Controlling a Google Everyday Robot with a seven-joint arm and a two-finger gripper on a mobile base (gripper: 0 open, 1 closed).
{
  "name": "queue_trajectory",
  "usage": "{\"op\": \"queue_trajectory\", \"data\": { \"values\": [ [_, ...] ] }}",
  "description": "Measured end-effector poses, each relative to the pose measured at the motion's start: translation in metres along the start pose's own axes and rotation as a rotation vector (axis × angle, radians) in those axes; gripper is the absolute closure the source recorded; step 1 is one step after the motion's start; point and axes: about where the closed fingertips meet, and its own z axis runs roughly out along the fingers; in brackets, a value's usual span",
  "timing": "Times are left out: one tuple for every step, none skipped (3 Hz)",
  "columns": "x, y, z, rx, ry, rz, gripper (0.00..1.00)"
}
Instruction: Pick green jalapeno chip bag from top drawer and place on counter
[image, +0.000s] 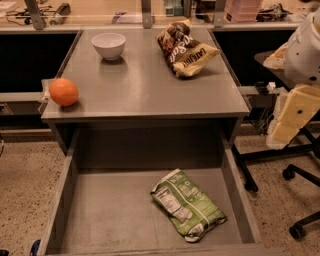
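- Presently the gripper hangs off the right side of the counter, well apart from the open top drawer. It is open.
- The green jalapeno chip bag lies flat on the drawer floor, right of centre, label panel up, not yet grasped.
- Flat, crinkled foil gives little to pinch. A descent from above may catch only an edge and slip, or push the bag along the smooth floor.
- The bag lies near the drawer's right wall, so an arm coming in from the right could knock that wall or the counter's front edge.
- A careless set-down could nudge the brown-and-yellow snack bag or the orange, which sits at the counter's left edge and might roll.
- The drawer holds only the green bag.
- The white bowl at the counter's back looks empty, though its inside shows only partly.
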Motion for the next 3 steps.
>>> {"op": "queue_trajectory", "data": {
  "values": [
    [0.000, 0.000, 0.000, 0.000, 0.000, 0.000, 0.00],
    [-0.008, -0.014, 0.023, -0.035, -0.007, -0.014, 0.00],
    [-0.045, -0.001, 0.072, -0.113, -0.070, -0.031, 0.00]
  ]
}}
